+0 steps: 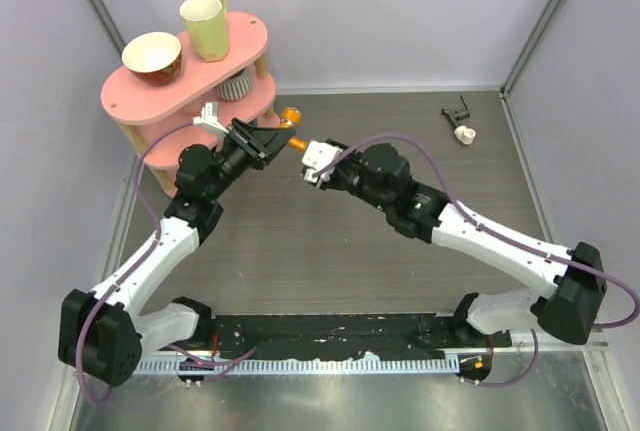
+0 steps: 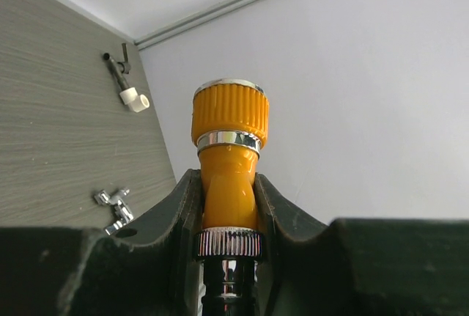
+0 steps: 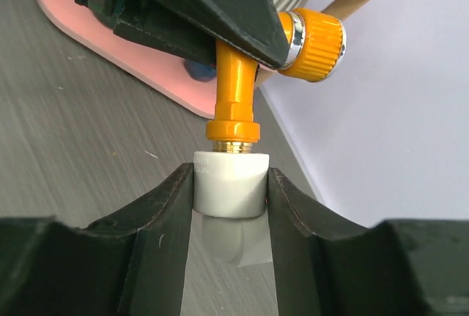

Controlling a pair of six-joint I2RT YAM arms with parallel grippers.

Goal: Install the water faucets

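1. The left gripper (image 2: 229,191) is pinching the orange tap (image 2: 229,147) by its body, above the table (image 1: 300,251).
2. The right gripper (image 3: 230,177) is squeezing the white fitting (image 3: 230,188) between both fingers.
3. The tap's threaded end is touching the fitting's top, near the pink shelf (image 1: 140,91).

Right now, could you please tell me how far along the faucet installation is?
Done: the left gripper is clamped on the orange tap, and the tap's brass thread meets the white pipe fitting. In hand: the right gripper pinches that fitting, lined up under the tap. Left: a strip of thread shows above the fitting, so the joint probably needs more tightening.
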